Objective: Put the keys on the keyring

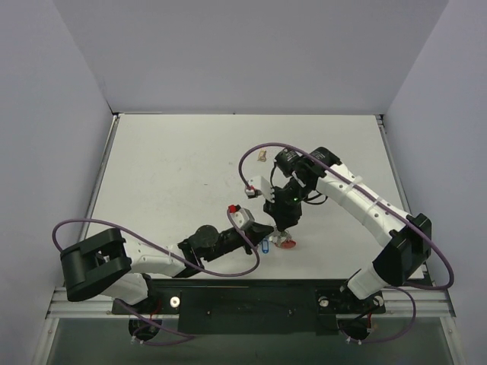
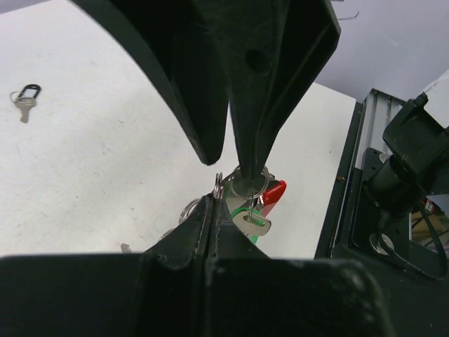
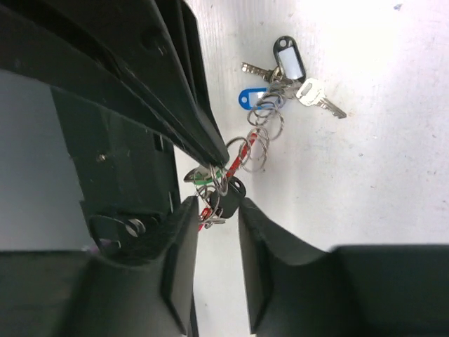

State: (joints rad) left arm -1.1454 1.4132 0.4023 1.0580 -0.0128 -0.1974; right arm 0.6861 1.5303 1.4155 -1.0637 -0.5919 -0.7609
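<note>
The keyring [image 3: 219, 177] is a silver split ring, and my left gripper [image 2: 210, 201] is shut on it well above the table [image 1: 175, 167]. Green and red tags [image 2: 275, 191] and a silver key [image 2: 257, 220] dangle from it. A chain of rings [image 3: 261, 137] trails off to more keys [image 3: 317, 94] with blue [image 3: 250, 97] and black tags [image 3: 289, 57] lying on the table. My right gripper [image 3: 217, 202] stands slightly open around a black-headed key [image 3: 230, 199] at that ring. From above, both grippers [image 1: 262, 230] [image 1: 283, 226] meet over the bunch of keys [image 1: 287, 242].
A separate key on a black loop [image 2: 24, 98] lies apart on the table. A small tan lump [image 1: 262, 156] sits behind the right arm. The metal base rail [image 1: 251, 300] runs along the near edge, and grey walls close in the other sides.
</note>
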